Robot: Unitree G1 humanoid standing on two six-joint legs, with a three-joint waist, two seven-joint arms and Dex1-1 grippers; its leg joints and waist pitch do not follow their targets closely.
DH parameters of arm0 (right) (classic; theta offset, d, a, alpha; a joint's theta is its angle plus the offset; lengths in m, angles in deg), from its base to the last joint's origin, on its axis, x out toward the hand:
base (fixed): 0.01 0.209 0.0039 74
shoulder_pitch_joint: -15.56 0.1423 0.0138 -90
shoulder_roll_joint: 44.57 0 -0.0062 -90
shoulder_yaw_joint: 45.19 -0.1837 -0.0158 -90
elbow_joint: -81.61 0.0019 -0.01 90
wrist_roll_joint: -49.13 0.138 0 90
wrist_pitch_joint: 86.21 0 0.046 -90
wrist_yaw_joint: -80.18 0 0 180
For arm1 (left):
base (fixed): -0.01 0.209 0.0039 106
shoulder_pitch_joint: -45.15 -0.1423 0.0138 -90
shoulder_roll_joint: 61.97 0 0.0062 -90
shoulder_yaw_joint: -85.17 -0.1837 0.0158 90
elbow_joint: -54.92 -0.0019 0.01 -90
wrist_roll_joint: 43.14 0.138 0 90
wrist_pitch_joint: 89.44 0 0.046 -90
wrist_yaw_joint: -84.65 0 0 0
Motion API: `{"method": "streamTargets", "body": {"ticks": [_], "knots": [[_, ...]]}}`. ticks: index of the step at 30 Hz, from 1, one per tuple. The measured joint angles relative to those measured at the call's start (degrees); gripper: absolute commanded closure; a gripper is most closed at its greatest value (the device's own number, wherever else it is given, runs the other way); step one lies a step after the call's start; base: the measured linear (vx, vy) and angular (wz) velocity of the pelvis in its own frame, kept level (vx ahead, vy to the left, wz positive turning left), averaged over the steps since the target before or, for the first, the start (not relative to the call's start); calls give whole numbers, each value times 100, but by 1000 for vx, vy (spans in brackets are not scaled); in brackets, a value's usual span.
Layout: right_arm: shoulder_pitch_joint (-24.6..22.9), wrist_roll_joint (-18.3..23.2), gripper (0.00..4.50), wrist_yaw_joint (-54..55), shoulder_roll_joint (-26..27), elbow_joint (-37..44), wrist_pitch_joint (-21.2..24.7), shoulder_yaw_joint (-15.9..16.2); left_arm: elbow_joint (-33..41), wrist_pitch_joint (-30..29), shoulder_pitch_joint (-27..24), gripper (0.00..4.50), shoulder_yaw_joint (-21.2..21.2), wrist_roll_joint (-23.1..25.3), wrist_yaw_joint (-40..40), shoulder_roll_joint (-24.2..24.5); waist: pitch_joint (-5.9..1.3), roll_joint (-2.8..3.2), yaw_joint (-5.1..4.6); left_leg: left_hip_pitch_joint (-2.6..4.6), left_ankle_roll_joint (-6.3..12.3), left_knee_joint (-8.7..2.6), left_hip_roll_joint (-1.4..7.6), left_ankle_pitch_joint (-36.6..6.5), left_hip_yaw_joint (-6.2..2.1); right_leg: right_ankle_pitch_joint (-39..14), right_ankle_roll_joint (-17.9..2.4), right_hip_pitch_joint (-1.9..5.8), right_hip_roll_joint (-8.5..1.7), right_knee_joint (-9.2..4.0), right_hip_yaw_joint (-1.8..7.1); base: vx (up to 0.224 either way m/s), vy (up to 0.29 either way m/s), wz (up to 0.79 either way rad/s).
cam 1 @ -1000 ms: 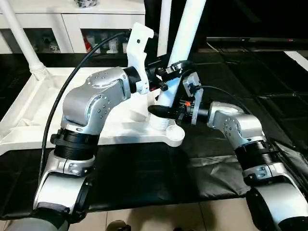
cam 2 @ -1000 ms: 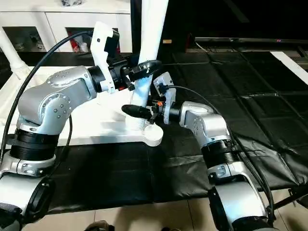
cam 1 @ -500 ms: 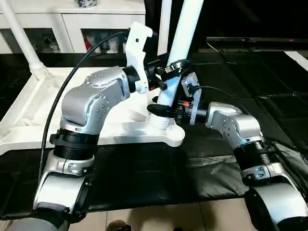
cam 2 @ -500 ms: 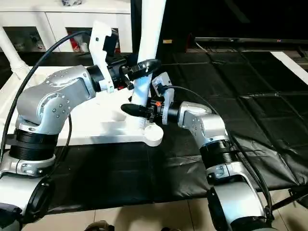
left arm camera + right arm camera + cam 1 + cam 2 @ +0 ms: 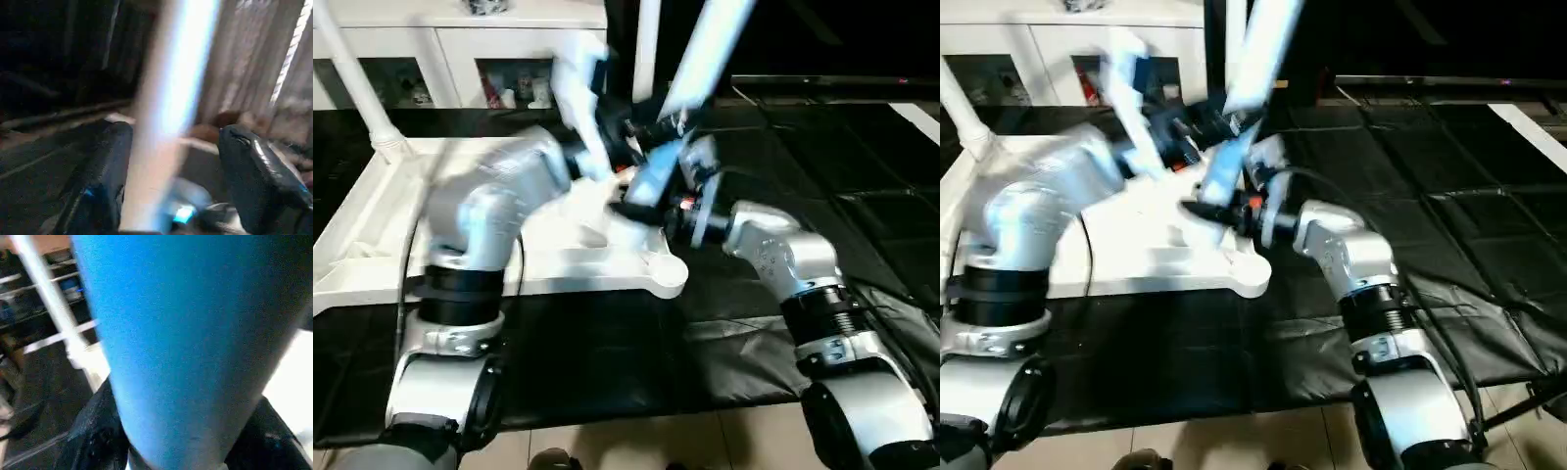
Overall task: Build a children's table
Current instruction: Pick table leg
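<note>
Head views: tabletop [image 5: 372,245] upside down on black mat; leg [image 5: 690,88] tilted over near right corner socket. Long, light, stiff, smooth plastic, so grip low near base.

Left wrist: left gripper [image 5: 171,186] wide, leg between fingers, apparently loose.

Right wrist: right gripper [image 5: 161,450] clasps leg base.

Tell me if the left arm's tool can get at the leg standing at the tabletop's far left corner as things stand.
Probably not right away. The left tool straddles the tilted leg at the near corner, with the right tool at its base. The far-left leg stands unobstructed across the tabletop, but looks like a long reach.
</note>
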Motion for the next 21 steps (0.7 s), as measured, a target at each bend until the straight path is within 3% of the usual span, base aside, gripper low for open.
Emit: {"method": "streamTargets", "body": {"ticks": [5,7,12,15,21], "knots": [[-1,1,257,265,109,-67,-46,-16,159,-340,1,148,79,-575,-81,-152,0,1,-37,5,-5,0,1,3,3,1,-3,-1,0,10,1,0,0,0],[-1,2,257,476,174,-182,-173,-173,155,-430,1,148,247,-776,-85,-138,0,1,-50,8,-8,0,2,6,3,1,-4,-1,0,17,1,0,0,0],[-13,-47,257,1103,241,-270,-592,-467,269,-503,-131,148,503,-1006,-432,387,0,1,-49,16,-11,0,2,7,3,0,-3,-2,0,25,3,0,0,0],[-177,-173,257,1430,128,-267,-723,-552,350,-487,-449,148,360,-825,-788,906,-1,-1,-34,14,-11,0,1,7,3,-2,-2,-2,0,25,5,0,0,0],[-642,-274,257,1616,95,-130,-704,-579,104,343,-1001,148,-812,424,-1571,1912,-2,3,-28,20,-10,0,-1,7,6,-2,-1,0,-1,26,11,0,0,0]]}}
